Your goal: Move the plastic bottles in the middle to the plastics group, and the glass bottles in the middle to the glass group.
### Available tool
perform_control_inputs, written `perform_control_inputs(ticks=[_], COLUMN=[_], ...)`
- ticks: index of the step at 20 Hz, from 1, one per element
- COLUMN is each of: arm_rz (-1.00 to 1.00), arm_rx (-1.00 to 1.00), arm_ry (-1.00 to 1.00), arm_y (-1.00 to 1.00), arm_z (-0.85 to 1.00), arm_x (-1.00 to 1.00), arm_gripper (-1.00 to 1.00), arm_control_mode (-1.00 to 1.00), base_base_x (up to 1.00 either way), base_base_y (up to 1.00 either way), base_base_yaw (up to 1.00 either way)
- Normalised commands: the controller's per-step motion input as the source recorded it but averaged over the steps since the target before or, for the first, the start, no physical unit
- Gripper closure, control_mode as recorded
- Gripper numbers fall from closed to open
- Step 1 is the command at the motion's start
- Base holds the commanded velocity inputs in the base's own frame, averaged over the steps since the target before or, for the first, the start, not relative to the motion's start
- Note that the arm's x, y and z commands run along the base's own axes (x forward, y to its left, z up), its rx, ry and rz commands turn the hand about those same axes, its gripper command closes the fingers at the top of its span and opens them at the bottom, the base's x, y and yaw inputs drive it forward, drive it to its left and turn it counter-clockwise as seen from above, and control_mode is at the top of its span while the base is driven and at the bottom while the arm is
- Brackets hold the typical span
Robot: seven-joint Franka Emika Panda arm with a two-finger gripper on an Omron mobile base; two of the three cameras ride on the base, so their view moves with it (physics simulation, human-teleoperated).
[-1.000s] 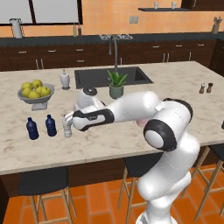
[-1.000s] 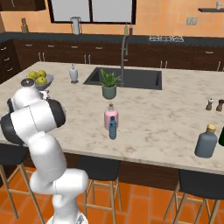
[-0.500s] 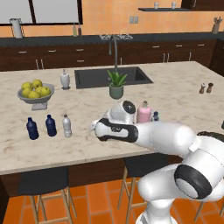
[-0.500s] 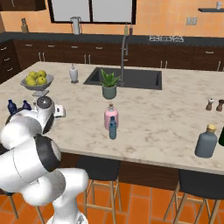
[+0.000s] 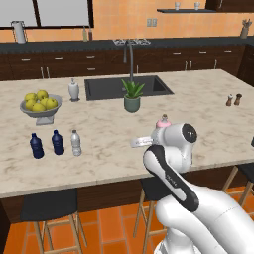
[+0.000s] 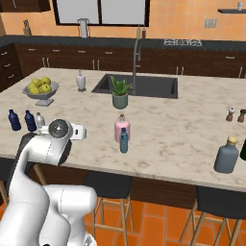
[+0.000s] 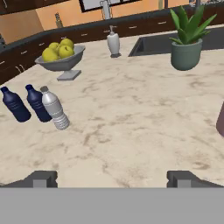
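Two middle bottles, teal bottle (image 6: 124, 141) upright before pink bottle (image 6: 122, 128), are found right of the wide-parted, empty gripper (image 7: 112, 178).

Seen from the hand: counter (image 7: 131, 118) spreads ahead. Left of hand, near: clear bottle (image 7: 54, 108) upright, w/ two navy bottles (image 7: 37, 103) (image 7: 14, 104) in a row just beside it, further left. Behind them, far left: fruit bowl (image 7: 61, 57) on counter. White bottle (image 7: 113, 43) behind & right of bowl, nr sink (image 7: 162, 41) corner. Potted plant (image 7: 186, 39) far ahead-right, in front of sink. Pink bottle (image 7: 220, 120) at right edge, close to hand. Right base view: teal bottle (image 6: 124, 140) just in front of pink one, touching or nearly. Far right end of counter: two tiny bottles (image 6: 236, 115) side by side; grey bottle (image 6: 226, 154) nearer front edge. Stools (image 6: 108, 185) under counter's front.
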Motion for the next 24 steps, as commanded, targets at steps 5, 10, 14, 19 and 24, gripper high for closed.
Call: perform_control_inputs(ticks=[5,10,14,19,24], arm_rz=[-0.12,-0.10,-0.01,0.00,0.00], arm_rx=[-0.08,-0.16,-0.16,-0.11,0.00], arm_ry=[0.24,0.37,0.35,0.20,0.00], arm_y=[-0.80,-0.73,-0.82,-0.64,-0.30], arm_z=[0.67,0.35,0.08,-0.02,-0.25], arm_x=[-0.13,0.01,0.08,0.03,0.08], arm_gripper=[-1.00,-1.00,-1.00,-1.00,-1.00], arm_control_mode=[-1.00,-1.00,-1.00,-1.00,-1.00], base_base_x=[0.00,0.00,0.00,0.00,0.00], base_base_y=[0.00,0.00,0.00,0.00,0.00], base_base_yaw=[0.00,0.00,0.00,0.00,0.00])
